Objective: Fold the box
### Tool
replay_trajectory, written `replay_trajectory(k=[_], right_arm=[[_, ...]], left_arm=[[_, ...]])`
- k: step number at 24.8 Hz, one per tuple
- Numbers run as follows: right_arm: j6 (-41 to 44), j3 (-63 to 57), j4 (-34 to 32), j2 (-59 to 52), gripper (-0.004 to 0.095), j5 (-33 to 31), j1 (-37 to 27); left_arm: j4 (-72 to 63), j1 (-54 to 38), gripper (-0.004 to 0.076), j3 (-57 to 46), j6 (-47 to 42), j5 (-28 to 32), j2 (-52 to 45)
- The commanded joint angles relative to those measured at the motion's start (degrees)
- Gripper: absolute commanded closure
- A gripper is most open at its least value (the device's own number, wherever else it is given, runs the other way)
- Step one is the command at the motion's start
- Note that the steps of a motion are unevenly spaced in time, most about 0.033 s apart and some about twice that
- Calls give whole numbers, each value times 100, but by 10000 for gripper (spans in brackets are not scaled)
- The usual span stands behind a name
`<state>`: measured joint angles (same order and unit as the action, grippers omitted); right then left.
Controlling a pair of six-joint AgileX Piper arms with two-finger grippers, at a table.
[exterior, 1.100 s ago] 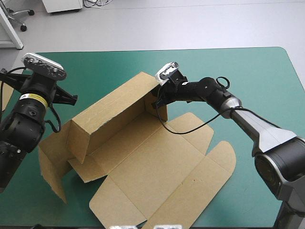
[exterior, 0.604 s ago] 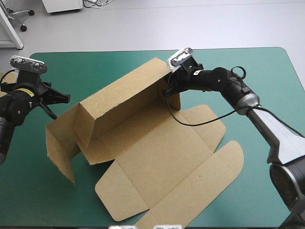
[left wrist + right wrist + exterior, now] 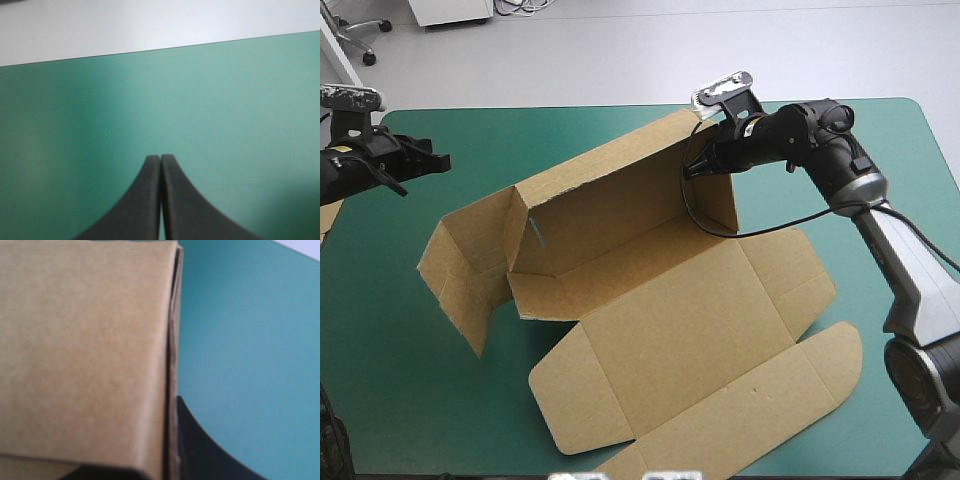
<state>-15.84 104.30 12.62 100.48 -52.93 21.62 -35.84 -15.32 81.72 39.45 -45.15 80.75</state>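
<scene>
The brown box [image 3: 690, 320] lies mid-table as a cut sheet, its lid panels flat toward the near edge. Its long back wall [image 3: 610, 200] stands raised, and a left end flap [image 3: 460, 270] stands up too. My right gripper [image 3: 693, 167] is shut on the right end of that wall, near the top corner. In the right wrist view the brown board [image 3: 85, 350] fills the space beside one black finger [image 3: 200, 450], which presses against its edge. My left gripper [image 3: 438, 160] hovers at the table's far left, apart from the box. Its fingers [image 3: 150, 200] are shut on nothing over the teal-green cover.
A piece of more brown board [image 3: 328, 215] shows at the table's left edge. Bare teal-green cover [image 3: 880, 160] lies to the right of the box and along the far edge [image 3: 160, 47].
My right gripper has pulled the box's back wall farther away and to the right, and the whole sheet slid with it. The left arm drew back to the left, away from the box.
</scene>
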Motion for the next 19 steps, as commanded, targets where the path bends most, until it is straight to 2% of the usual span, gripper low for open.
replay_trajectory(k=[1, 6, 19], right_arm=[[266, 675, 111, 143, 932, -445, -20], [458, 993, 155, 732, 935, -1080, -20], [421, 993, -29, 1637, 936, -756, -23]], left_arm=[[-365, -80, 738, 198, 26, 237, -171], [-391, -80, 738, 198, 26, 183, -171], [-545, -80, 738, 198, 63, 149, -171]])
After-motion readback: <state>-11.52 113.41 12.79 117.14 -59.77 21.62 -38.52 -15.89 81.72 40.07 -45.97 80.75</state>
